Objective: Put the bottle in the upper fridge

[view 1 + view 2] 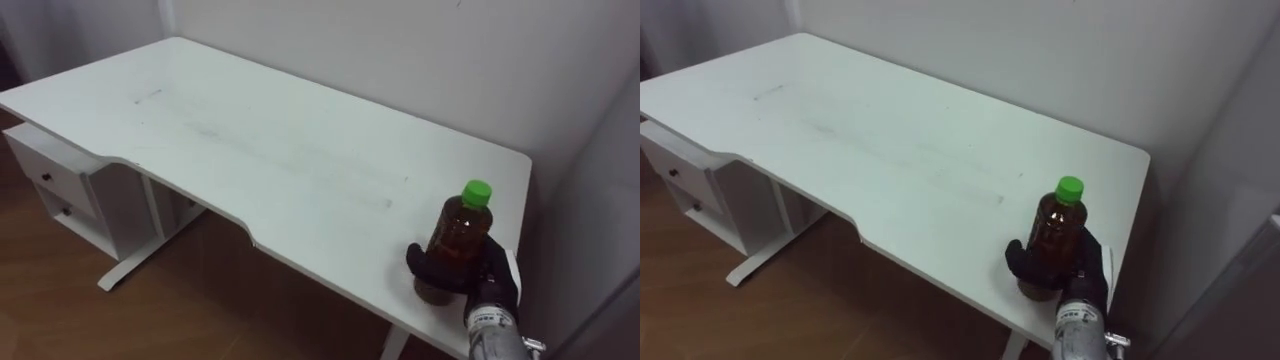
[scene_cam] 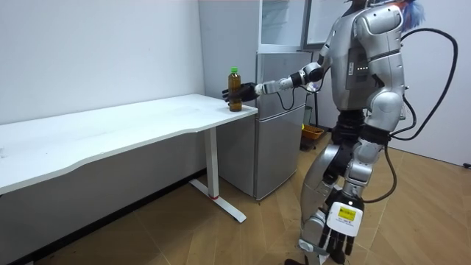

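Green-capped amber plastic bottle (image 1: 462, 230) being gripped at the white surface's (image 1: 250, 140) corner.
Lower body is being clasped by the curled right hand (image 1: 492, 280); likely rigid, slippery, fairly heavy.

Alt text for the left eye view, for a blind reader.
The robot's right hand grips a brown bottle with a green cap, standing upright near the right corner of the table. A drawer unit sits under its left end.
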Available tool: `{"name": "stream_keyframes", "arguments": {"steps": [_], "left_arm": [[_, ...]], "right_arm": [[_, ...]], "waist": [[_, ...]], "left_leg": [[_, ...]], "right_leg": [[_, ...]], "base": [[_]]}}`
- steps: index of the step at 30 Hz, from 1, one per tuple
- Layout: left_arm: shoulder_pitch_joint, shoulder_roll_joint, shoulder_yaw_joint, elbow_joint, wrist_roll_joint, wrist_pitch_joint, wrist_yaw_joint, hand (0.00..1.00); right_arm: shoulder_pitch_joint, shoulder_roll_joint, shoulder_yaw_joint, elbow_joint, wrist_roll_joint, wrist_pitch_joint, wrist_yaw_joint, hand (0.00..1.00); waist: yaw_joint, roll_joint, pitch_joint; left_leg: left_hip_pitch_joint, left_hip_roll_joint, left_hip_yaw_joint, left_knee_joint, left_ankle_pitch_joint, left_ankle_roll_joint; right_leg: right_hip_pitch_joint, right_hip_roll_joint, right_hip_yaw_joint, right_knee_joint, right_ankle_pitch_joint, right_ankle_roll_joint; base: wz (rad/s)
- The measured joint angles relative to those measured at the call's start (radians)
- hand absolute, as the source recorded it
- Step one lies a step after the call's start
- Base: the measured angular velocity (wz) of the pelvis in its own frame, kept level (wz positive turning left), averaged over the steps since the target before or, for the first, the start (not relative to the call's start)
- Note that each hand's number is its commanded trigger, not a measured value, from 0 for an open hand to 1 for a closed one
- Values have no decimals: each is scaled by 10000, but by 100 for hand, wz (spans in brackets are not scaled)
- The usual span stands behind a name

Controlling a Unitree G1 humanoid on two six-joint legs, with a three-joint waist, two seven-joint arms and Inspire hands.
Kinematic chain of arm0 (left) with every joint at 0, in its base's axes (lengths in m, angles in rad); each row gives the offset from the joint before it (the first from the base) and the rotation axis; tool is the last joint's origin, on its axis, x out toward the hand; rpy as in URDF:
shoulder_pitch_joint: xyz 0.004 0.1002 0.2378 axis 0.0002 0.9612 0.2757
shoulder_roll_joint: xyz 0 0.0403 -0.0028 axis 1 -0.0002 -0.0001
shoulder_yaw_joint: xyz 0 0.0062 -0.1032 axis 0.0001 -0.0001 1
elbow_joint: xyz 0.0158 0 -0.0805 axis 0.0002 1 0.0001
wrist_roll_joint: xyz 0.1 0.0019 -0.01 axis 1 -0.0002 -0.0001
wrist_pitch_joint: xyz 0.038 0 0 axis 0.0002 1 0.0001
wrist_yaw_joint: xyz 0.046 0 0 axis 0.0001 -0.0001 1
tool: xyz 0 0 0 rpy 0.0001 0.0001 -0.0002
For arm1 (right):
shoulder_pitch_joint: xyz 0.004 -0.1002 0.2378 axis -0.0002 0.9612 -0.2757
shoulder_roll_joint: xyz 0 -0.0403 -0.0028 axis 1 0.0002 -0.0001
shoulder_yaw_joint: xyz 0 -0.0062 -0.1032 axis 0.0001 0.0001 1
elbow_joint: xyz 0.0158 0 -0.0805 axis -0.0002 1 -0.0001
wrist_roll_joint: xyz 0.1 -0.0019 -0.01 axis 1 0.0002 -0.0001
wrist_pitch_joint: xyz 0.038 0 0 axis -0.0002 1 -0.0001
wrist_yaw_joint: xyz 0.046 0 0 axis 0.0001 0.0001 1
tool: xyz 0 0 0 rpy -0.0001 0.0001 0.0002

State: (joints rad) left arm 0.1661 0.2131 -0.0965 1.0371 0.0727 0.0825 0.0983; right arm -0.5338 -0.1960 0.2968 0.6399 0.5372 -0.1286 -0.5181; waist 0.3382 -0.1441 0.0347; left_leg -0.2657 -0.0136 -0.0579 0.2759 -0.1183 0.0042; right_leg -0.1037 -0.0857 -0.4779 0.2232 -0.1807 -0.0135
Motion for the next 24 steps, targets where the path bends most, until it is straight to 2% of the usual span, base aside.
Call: {"name": "stream_keyframes", "arguments": {"steps": [3,5,11,15,20,24], "left_arm": [[-1,-3,-29,8,-3,-1,50,0],[3,-9,-38,6,-2,-1,63,0],[78,-19,-48,-70,-13,28,75,0],[345,-20,-34,-612,-20,29,76,0],[389,-13,165,-654,-29,-32,143,0],[756,-74,396,-766,67,-201,220,0]], "right_arm": [[-2,19,-17,81,35,-22,31,100],[-4,19,-17,171,52,-26,18,100],[-23,16,-40,198,609,-21,-31,100],[-22,9,-43,130,1320,3,-48,100],[139,-43,-42,-575,1389,351,-42,100],[348,-248,-59,-1546,1465,355,209,100]], "waist": [[-4,22,14],[3,96,67],[3,137,75],[-21,154,30],[-107,249,-35],[-343,326,-119]], "left_leg": [[2,1,-25,1,-1,1],[48,1,-33,9,-2,1],[110,-11,-3,-9,-3,3],[133,-12,18,-9,4,0],[173,-3,41,-66,4,-1],[360,8,65,-161,5,7]], "right_leg": [[54,1,-68,-3,1,2],[110,6,-69,-20,6,10],[139,-1,-19,-48,6,11],[148,7,-14,-75,8,12],[129,29,52,-60,8,12],[223,7,109,-34,14,24]], "base": [[6],[2],[-1],[0],[-1],[-7]]}}
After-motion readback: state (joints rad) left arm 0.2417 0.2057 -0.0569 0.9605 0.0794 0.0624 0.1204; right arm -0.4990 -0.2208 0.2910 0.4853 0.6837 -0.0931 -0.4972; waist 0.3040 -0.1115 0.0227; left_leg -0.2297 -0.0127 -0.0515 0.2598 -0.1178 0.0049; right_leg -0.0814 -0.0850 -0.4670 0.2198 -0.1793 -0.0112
